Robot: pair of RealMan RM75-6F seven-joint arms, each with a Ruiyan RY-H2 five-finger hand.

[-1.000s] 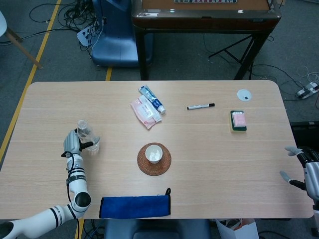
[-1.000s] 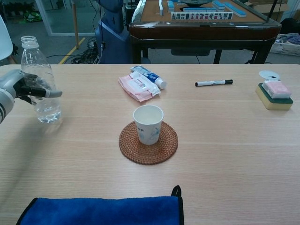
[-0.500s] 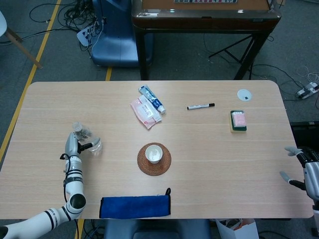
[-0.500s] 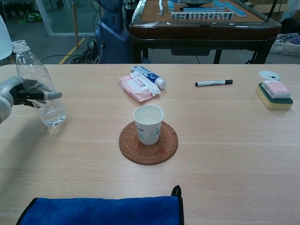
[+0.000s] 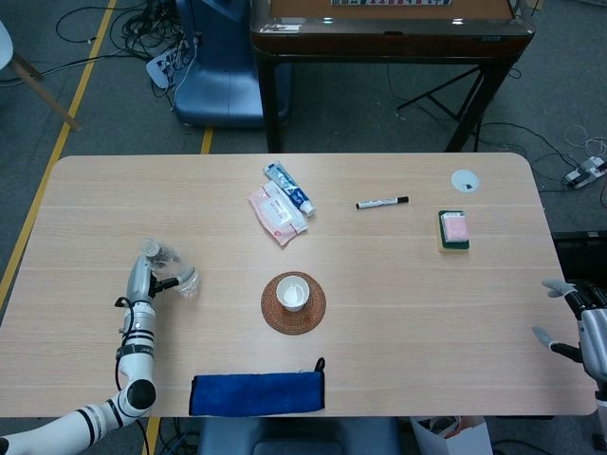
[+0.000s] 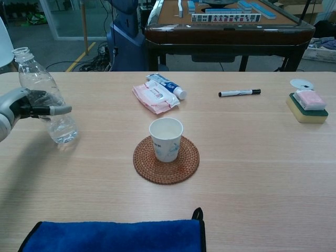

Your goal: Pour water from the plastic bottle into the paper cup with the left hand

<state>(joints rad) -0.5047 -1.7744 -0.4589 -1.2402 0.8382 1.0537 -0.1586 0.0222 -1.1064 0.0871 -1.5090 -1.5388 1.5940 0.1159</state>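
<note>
My left hand [image 6: 29,105] grips a clear, uncapped plastic bottle [image 6: 44,97] at the table's left side; the bottle leans with its neck to the left and a little water in its base. In the head view the left hand [image 5: 142,281] and bottle [image 5: 171,268] show left of centre. The white paper cup [image 6: 166,138] stands upright on a round woven coaster [image 6: 166,159] at mid table, well right of the bottle; from above the cup [image 5: 293,295] looks empty. My right hand [image 5: 579,322] hangs off the table's right edge, fingers apart, holding nothing.
A blue cloth [image 6: 113,237] lies at the near edge. A toothpaste tube [image 6: 167,85] and a pink packet [image 6: 155,97] lie behind the cup. A black marker [image 6: 239,93], a sponge with pink soap [image 6: 307,106] and a white disc [image 6: 301,83] sit at the right.
The left hand has tilted the bottle so its neck leans left, and has shifted it slightly toward the cup and the near edge. The right hand has not moved.
</note>
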